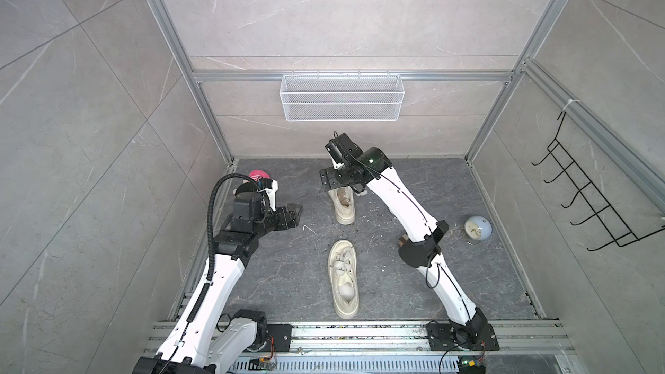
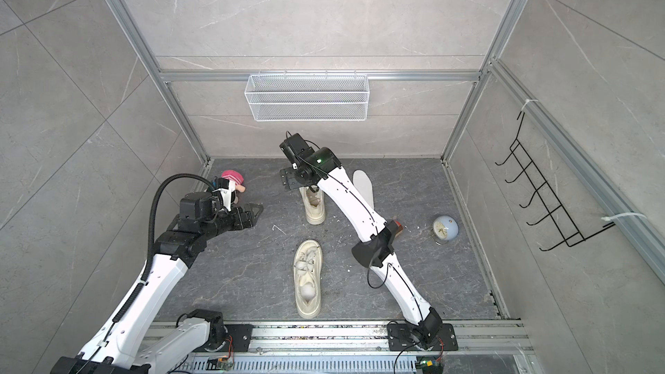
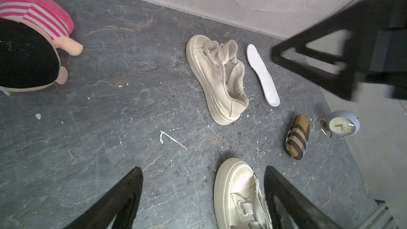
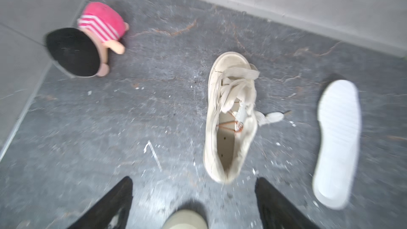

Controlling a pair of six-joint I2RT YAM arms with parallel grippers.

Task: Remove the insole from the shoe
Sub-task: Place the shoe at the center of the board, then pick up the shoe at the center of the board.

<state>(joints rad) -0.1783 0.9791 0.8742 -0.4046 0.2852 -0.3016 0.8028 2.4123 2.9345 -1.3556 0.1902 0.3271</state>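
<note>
Two cream shoes lie on the dark floor. The far shoe (image 1: 344, 206) (image 2: 315, 206) (image 3: 218, 80) (image 4: 229, 128) has loose laces and a bare inside. To its right, flat on the floor, lies the white insole (image 2: 363, 187) (image 3: 262, 74) (image 4: 337, 142). The near shoe (image 1: 343, 278) (image 2: 307, 278) (image 3: 237, 194) is laced. My right gripper (image 1: 329, 178) (image 4: 193, 180) hangs open above the far shoe with nothing between its fingers. Left of both shoes, my left gripper (image 1: 293, 210) (image 3: 203, 169) stands open and empty above the floor.
A pink-striped plush toy (image 1: 259, 175) (image 3: 33, 40) sits in the back left corner. A plaid case (image 3: 297, 136) and a blue clock (image 1: 476, 230) (image 3: 342, 124) lie at the right. A wire basket (image 1: 342, 97) hangs on the back wall and a black hook rack (image 1: 590, 192) on the right wall.
</note>
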